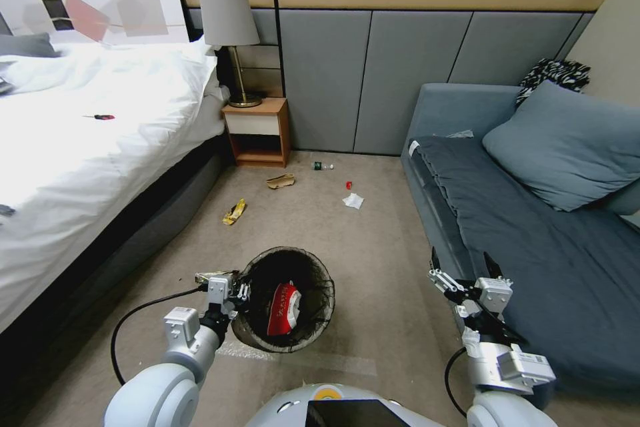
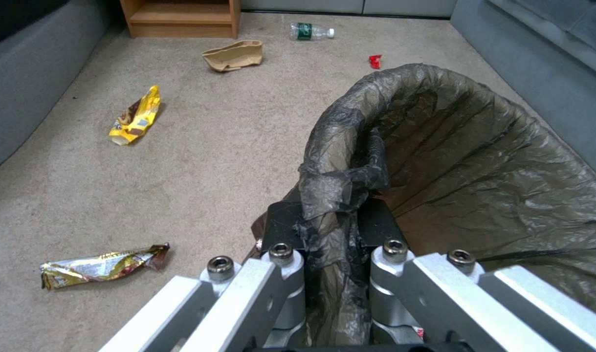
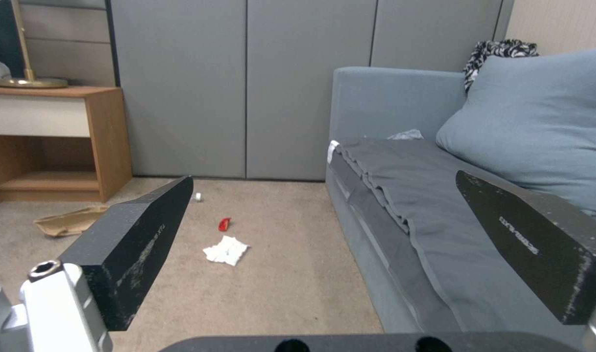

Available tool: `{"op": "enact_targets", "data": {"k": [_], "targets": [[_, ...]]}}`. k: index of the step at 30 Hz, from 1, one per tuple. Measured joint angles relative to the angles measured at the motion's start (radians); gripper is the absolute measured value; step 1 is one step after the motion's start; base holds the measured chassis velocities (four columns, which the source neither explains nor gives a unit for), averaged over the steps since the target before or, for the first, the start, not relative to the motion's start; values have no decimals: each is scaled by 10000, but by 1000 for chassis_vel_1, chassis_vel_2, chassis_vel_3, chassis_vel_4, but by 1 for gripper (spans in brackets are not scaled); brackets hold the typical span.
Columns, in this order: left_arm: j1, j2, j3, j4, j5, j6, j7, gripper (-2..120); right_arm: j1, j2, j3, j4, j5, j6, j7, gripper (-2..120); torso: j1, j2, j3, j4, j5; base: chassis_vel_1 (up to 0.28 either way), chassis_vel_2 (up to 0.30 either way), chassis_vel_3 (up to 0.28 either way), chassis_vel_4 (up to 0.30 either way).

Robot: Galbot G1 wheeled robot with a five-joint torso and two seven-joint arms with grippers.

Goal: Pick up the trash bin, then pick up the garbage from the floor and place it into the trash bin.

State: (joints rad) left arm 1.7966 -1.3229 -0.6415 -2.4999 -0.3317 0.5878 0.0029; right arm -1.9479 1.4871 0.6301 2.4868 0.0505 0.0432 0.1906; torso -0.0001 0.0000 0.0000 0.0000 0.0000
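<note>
Trash bin sits in our left gripper, whose jaws are clamped on the near-left part of its rim, pinching the dark bag liner against the wall; from the left wrist we see the plastic bunched between them. We judge this rim hold keeps the mouth open and facing up beside us, so litter can be dropped straight in; a red-and-white wrapper already lies inside. Our right gripper hangs free near the front edge of the sofa, jaws spread wide and holding nothing, ready, as we read it, for picking. On the floor ahead lie a yellow wrapper, cardboard scrap, small bottle, red scrap and white paper, with another wrapper near the bin.
</note>
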Motion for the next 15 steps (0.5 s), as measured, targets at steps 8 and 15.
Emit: {"op": "enact_targets", "data": {"k": [8, 15], "targets": [[137, -1, -50, 0, -3, -1, -45, 7, 163, -139, -3, -227, 0, -186, 81, 100, 0, 0, 0, -2, 0, 0, 0, 0, 0], [236, -15, -234, 0, -62, -1, -148, 7, 319, -233, -51, -489, 7, -294, 102, 100, 0, 0, 0, 0, 0, -20, 25, 26, -22]]}}
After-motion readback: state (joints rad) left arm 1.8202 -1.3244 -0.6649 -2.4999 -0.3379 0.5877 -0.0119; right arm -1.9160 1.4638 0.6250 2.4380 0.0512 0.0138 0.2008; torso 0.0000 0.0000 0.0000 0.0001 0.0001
